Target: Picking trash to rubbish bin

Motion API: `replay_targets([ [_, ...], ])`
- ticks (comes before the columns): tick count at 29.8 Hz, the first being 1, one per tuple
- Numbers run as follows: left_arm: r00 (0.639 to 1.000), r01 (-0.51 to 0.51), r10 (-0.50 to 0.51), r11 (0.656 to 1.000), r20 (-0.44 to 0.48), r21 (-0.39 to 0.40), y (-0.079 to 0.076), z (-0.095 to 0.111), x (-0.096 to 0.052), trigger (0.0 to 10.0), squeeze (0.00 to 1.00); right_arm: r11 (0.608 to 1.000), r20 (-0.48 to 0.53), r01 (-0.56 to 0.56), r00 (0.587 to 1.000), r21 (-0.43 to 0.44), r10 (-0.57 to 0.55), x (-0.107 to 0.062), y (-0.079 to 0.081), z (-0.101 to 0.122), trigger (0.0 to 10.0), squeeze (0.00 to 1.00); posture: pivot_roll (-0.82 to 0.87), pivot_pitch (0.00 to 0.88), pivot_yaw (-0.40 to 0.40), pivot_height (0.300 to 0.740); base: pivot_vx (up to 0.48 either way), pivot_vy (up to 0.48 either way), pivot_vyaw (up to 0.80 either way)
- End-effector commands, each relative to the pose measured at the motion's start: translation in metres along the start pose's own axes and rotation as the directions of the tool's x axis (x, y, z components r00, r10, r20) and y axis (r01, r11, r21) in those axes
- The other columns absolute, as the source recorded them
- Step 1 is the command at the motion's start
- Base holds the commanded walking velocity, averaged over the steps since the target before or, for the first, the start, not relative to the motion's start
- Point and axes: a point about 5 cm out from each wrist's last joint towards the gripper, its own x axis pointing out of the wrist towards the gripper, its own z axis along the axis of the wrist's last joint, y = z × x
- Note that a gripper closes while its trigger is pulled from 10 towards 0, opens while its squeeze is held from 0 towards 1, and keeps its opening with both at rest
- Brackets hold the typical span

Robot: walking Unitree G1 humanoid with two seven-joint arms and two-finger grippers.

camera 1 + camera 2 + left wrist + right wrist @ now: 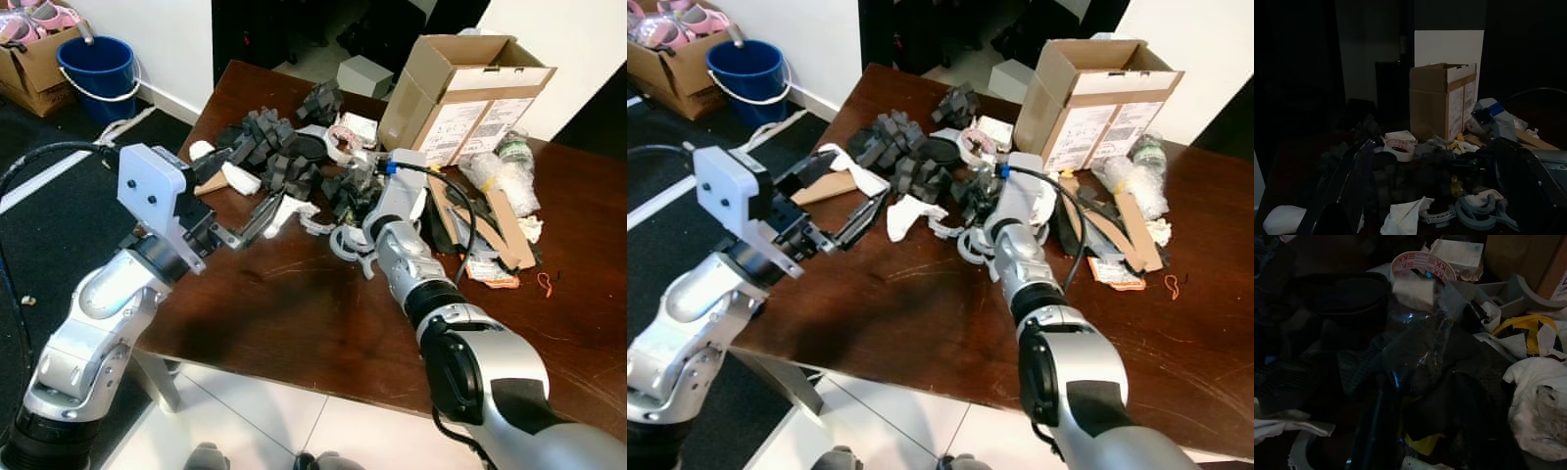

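Observation:
A heap of trash lies on the dark wooden table [294, 313]: black foam pieces [269, 132], a crumpled white paper [284, 211], a roll of red-printed tape [1420, 262] and cardboard strips [505, 230]. My right gripper [355, 196] is pushed into the middle of the heap. In the right wrist view its fingers [1376, 431] stand apart around crumpled clear plastic [1418, 342] and dark scraps. Over the table's left edge, my left gripper [854, 191] is open and empty, pointing at the heap. A blue bucket [96, 69] stands on the floor at the far left.
An open cardboard box [460, 93] stands at the table's back right, with a plastic bottle [514, 152] beside it. A carton of pink things [34, 49] sits next to the bucket. Black carpet lies left of the table, white tiles in front.

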Motion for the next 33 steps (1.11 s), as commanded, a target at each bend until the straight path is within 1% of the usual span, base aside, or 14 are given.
replay_targets([
  [1,1.000,0.021,-0.021,1.000,0.006,-0.019,-0.006,-0.001,0.003,10.0,0.00,0.999,-0.136,0.019,0.991,0.038,-0.014,-0.008,-0.006,-0.034,0.0,0.00,0.32,0.162,-0.151,0.740,0.000,0.000,0.00],
  [9,1.000,0.024,-0.023,1.000,0.010,-0.020,-0.006,-0.001,0.004,10.0,0.00,0.990,-0.066,-0.004,0.998,0.143,0.013,-0.006,-0.008,-0.021,0.0,0.00,0.32,0.163,-0.148,0.740,0.000,0.000,0.00],
  [10,1.000,0.025,-0.024,0.999,0.012,-0.020,-0.006,-0.001,0.005,10.0,0.00,0.976,-0.017,-0.032,0.999,0.217,0.036,-0.004,-0.009,-0.012,0.0,0.00,0.31,0.163,-0.145,0.740,0.000,0.000,0.00],
  [11,1.000,0.025,-0.024,0.999,0.012,-0.020,-0.006,-0.001,0.005,10.0,0.00,0.976,-0.017,-0.032,0.999,0.217,0.036,-0.004,-0.009,-0.012,0.0,0.00,0.31,0.163,-0.145,0.740,0.000,0.000,0.00],
  [12,1.000,0.026,-0.025,0.999,0.013,-0.021,-0.006,-0.001,0.005,10.0,0.00,0.965,0.013,-0.046,0.999,0.258,0.044,-0.003,-0.010,-0.006,0.0,0.00,0.31,0.163,-0.143,0.740,0.000,0.000,0.00],
  [17,0.999,0.030,-0.030,0.999,0.018,-0.021,-0.006,0.000,0.006,10.0,0.00,0.941,0.066,-0.064,0.997,0.331,0.044,-0.002,-0.016,0.004,0.0,0.00,0.32,0.160,-0.142,0.740,0.000,0.000,0.00],
  [22,0.999,0.032,-0.031,0.999,0.020,-0.022,-0.006,0.000,0.006,10.0,0.00,0.924,0.097,-0.092,0.993,0.370,0.060,-0.002,-0.018,0.009,0.0,0.00,0.32,0.160,-0.142,0.740,0.000,0.000,0.00],
  [24,0.999,0.032,-0.032,0.999,0.020,-0.022,-0.006,0.000,0.006,10.0,0.00,0.927,0.113,-0.116,0.990,0.356,0.080,-0.002,-0.018,0.011,0.0,0.00,0.32,0.159,-0.142,0.740,0.000,0.000,0.00],
  [25,0.999,0.032,-0.032,0.999,0.020,-0.022,-0.006,0.000,0.006,10.0,0.00,0.939,0.114,-0.127,0.989,0.320,0.095,-0.002,-0.017,0.012,2.5,0.00,0.32,0.159,-0.142,0.740,0.000,0.000,0.00],
  [26,0.999,0.033,-0.032,0.999,0.020,-0.022,-0.006,0.000,0.006,10.0,0.00,0.946,0.111,-0.136,0.988,0.293,0.108,-0.002,-0.015,0.011,9.6,0.00,0.32,0.158,-0.142,0.740,0.000,0.000,0.00],
  [27,0.999,0.033,-0.032,0.999,0.020,-0.022,-0.006,0.000,0.006,10.0,0.00,0.946,0.111,-0.136,0.988,0.293,0.108,-0.002,-0.015,0.011,9.6,0.00,0.32,0.158,-0.142,0.740,0.000,0.000,0.00],
  [28,0.999,0.034,-0.034,0.999,0.021,-0.022,-0.006,0.000,0.007,10.0,0.00,0.955,0.105,-0.149,0.987,0.258,0.125,-0.002,-0.012,0.010,10.0,0.36,0.32,0.157,-0.143,0.740,0.000,0.000,0.00],
  [29,0.999,0.035,-0.034,0.999,0.021,-0.022,-0.007,0.000,0.007,10.0,0.00,0.951,0.110,-0.166,0.984,0.259,0.142,-0.003,-0.010,0.009,10.0,1.00,0.32,0.157,-0.143,0.740,0.000,0.000,0.00],
  [33,0.999,0.035,-0.034,0.999,0.021,-0.022,-0.007,-0.001,0.008,10.0,0.00,0.946,0.117,-0.188,0.980,0.264,0.162,-0.003,-0.007,0.009,10.0,1.00,0.32,0.157,-0.143,0.740,0.000,0.000,0.00],
])
